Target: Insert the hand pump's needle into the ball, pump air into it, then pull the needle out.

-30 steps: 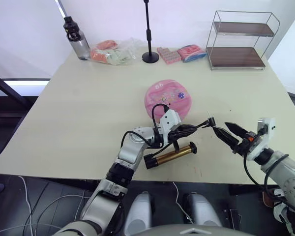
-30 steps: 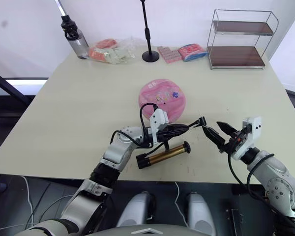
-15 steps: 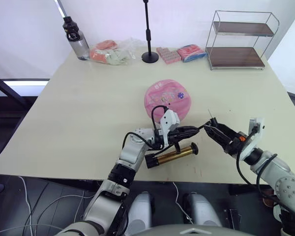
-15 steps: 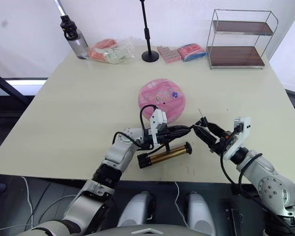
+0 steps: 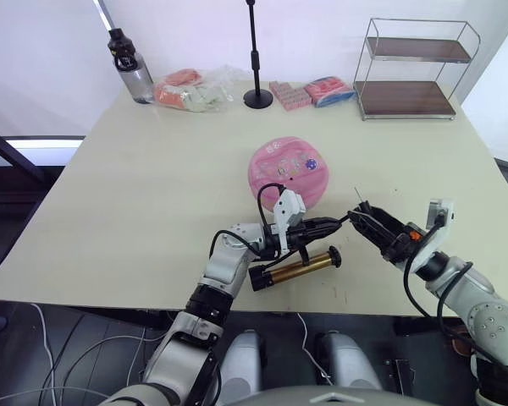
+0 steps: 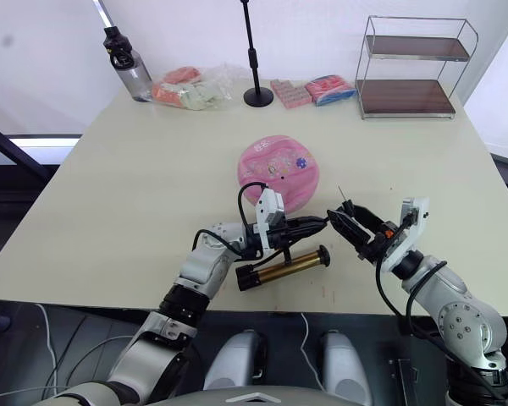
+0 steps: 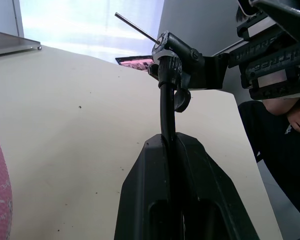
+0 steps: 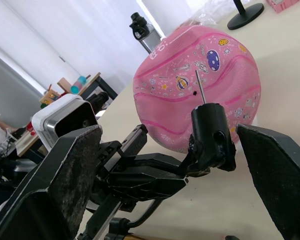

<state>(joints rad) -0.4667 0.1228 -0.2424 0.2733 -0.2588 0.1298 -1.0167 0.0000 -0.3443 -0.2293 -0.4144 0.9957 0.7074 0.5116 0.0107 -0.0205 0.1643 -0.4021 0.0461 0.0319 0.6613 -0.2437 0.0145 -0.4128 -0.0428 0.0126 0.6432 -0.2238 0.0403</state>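
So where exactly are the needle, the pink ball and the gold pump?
needle [image 8: 200,86], right wrist view, on its thin metal shaft.
ball [image 5: 289,169], left eye view, on its printed top.
hand pump [image 5: 298,268], left eye view, mid-barrel.

The ball [image 5: 289,171] is pink with small cartoon prints and a dark valve dot, somewhat flattened, resting near the middle of the table [image 5: 135,178]. The pump [image 5: 294,268] lies flat near the table's front edge, its gold barrel slanting, black handle at its right end. Its thin black hose [image 7: 167,112] rises off the table, and the needle [image 7: 136,27] at its tip points up.
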